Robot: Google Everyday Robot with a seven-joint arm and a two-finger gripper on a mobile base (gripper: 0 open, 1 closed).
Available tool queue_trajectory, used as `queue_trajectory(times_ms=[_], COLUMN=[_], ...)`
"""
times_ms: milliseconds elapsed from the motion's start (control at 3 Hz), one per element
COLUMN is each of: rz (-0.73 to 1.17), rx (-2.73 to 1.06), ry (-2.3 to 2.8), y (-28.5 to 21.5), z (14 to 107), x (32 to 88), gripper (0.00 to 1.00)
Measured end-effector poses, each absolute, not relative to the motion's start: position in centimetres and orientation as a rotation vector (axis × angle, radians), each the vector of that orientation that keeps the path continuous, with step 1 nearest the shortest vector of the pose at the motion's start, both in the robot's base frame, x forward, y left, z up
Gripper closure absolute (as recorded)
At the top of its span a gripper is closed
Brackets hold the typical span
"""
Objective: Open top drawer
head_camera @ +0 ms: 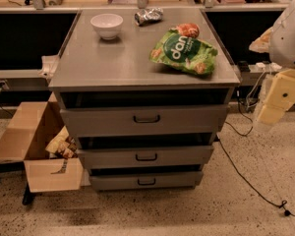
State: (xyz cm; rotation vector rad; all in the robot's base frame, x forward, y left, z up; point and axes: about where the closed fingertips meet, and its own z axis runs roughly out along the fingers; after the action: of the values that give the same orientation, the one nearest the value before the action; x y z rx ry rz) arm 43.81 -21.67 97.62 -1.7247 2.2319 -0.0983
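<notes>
The top drawer (187, 122) is the widest grey front of the metal cabinet, just under the countertop (113, 68). Its small dark bail handle (146, 118) sits at the front's centre. A dark gap shows between the countertop's edge and the drawer front. Two narrower drawers (108, 157) (113, 182) lie below it, with like handles. My gripper (274, 104), cream-coloured, hangs at the far right of the camera view, to the right of the cabinet at about the top drawer's height. It is apart from the drawer and its handle, and holds nothing that I can see.
On the countertop stand a white bowl (106, 25), a crumpled silver wrapper (148, 15), a reddish item (187, 30) and a green chip bag (184, 52). An open cardboard box (34, 146) lies on the floor at left. Black cables (250, 181) run over the floor at right.
</notes>
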Motion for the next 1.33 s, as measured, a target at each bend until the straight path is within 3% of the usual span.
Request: queue_trajectory(times_ms=[1000,1333], rz=[-0.073,-0.01], rx=[-1.762,-1.924], ry=[2.221,2.13], y=[-21.4,-19.5], z=[94.2,85.3], x=[44.3,45.2], gripper=[0.0,0.0])
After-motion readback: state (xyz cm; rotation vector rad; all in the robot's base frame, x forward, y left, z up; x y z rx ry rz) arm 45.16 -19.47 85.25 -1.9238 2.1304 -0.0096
